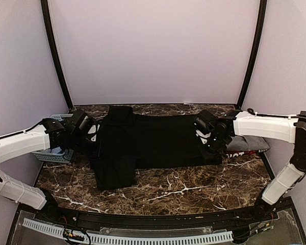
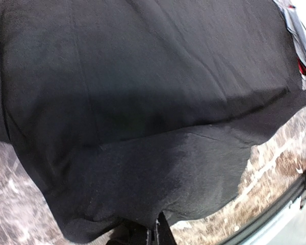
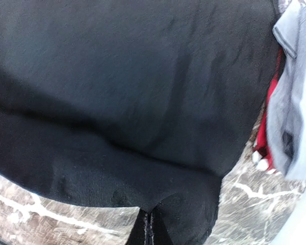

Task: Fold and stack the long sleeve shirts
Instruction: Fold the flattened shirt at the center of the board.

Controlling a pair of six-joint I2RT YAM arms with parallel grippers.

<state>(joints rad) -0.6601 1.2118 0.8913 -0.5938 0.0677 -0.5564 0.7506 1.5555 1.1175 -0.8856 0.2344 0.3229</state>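
1. The left gripper (image 2: 154, 234) is clenched on the left end of the black shirt (image 1: 153, 140).
2. The right gripper (image 3: 150, 229) pinches the same shirt at its other end.
3. The shirt lies spread across the marble table (image 1: 183, 189), and 1 flap of it points to the near edge.
4. Just beside the right gripper lie the grey shirt (image 3: 296, 102) and a red-edged one (image 3: 269, 117).

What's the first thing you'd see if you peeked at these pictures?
A big black shirt stretched flat across the middle of the marbled table. An arm pinches it at each end, the left fingers and right fingers both shut on its edge. A grey shirt lies beside its right end, over something red.
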